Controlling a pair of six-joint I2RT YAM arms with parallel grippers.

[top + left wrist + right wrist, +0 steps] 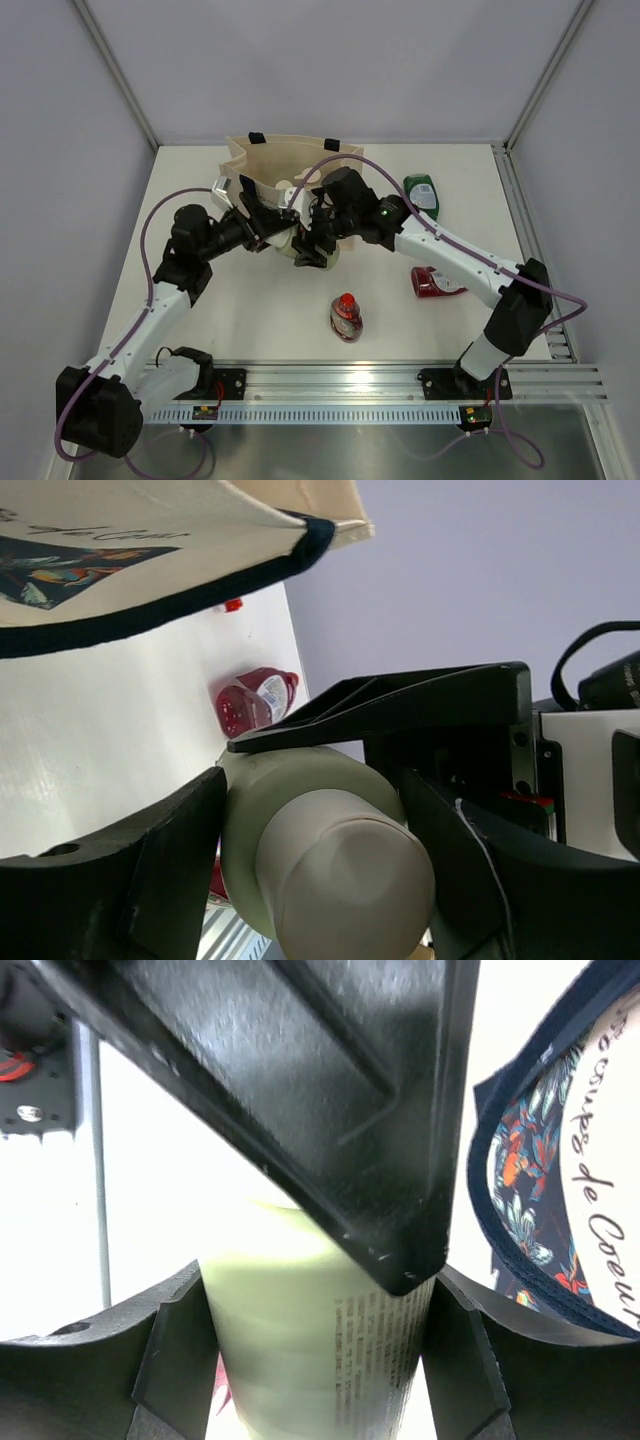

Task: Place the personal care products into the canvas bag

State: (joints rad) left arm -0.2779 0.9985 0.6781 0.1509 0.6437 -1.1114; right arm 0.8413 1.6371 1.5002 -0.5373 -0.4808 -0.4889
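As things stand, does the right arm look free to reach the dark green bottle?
Probably not yet: the right gripper is clamped around the pale green cylinder. Otherwise the dark green bottle lies unblocked on the table.

On the canvas bag [600,1210] we read script "de Coeu"; small print on the pale green bottle [300,1340] stays unreadable.

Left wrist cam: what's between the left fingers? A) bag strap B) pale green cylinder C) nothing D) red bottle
B: the cylinder, cream cap toward the camera, sits between the left gripper's opening fingers; the red bottle lies apart behind it.
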